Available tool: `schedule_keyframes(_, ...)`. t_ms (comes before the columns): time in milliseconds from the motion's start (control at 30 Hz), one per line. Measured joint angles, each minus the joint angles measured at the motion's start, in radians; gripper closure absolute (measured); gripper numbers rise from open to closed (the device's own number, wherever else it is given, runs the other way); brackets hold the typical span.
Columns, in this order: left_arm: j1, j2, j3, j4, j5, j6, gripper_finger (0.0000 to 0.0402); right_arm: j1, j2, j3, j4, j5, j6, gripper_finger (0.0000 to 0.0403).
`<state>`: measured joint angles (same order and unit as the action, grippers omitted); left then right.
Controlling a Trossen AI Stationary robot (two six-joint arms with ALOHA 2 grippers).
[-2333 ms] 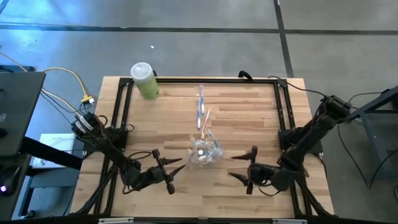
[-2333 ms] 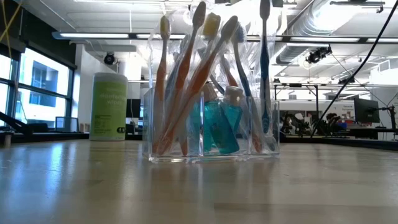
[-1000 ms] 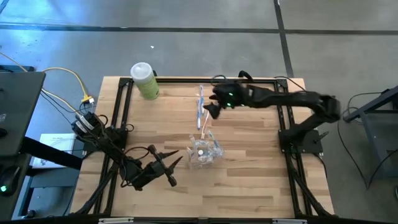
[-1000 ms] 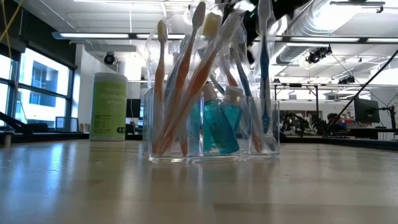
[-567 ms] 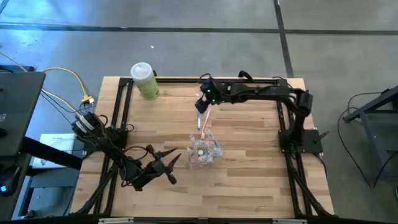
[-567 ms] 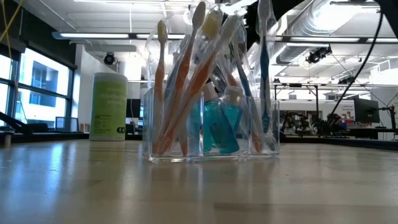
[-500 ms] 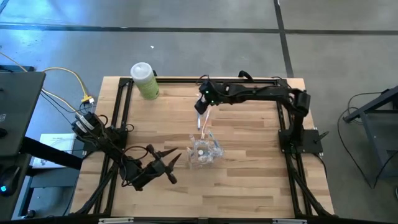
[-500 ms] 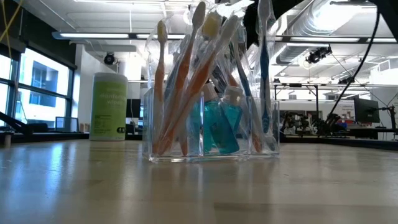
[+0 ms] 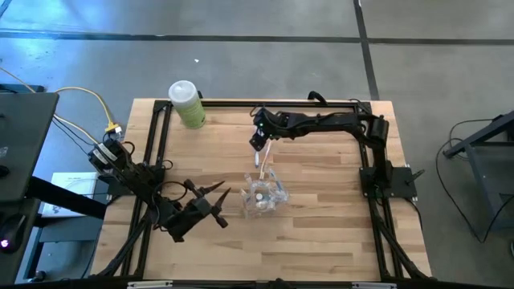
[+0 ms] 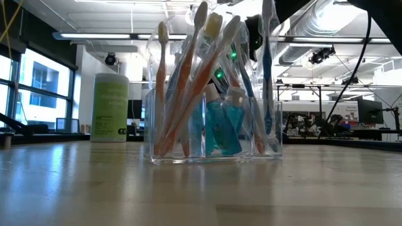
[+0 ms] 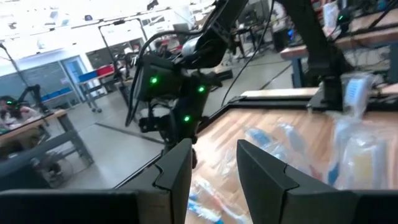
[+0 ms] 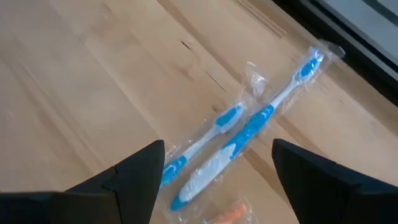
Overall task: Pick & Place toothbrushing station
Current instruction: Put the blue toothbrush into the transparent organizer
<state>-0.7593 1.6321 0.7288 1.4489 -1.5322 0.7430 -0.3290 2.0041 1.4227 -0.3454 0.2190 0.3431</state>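
1. Toothbrushes (image 12: 249,130) in clear wrappers lie on the table (image 9: 321,233), directly under the right claw (image 9: 257,138), whose fingers are spread wide and empty.
2. Slippery wrapping could let a brush slide out as the fingers close.
3. Two brushes lie touching; both might lift together.
4. The holder (image 9: 263,195), already stocked, stands nearby; the left claw (image 9: 215,205) waits beside it, partly open, holding nothing.

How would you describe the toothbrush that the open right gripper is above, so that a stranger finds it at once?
Start at the clear holder full of brushes in the middle of the wooden table, then go toward the far edge. Under the right gripper, loose wrapped toothbrushes lie flat; the larger blue-and-white toothbrush is the one, beside a smaller blue one.
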Motion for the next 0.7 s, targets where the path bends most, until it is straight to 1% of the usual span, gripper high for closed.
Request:
schedule_keyframes(133,0.0,0.0,0.0,-0.001,-0.009,0.021,0.028,0.002,0.0,0.0,0.014,0.007,0.0,0.0114)
schedule_keyframes(400,0.001,-0.024,0.0,-0.004,-0.011,0.051,0.028,0.002,0.0,0.0,-0.025,0.007,-0.008,0.0114)
schedule_keyframes(500,0.008,-0.033,0.0,-0.004,-0.009,0.051,0.028,-0.001,0.003,0.0,-0.029,-0.018,-0.001,0.0114)
schedule_keyframes(600,0.019,-0.036,0.0,-0.009,-0.009,0.051,0.028,0.001,0.034,0.001,-0.019,-0.022,0.0,0.0114)
schedule_keyframes(700,0.034,-0.036,0.0,-0.022,-0.008,0.052,0.028,0.001,0.078,0.0,0.005,-0.052,0.0,0.0114)
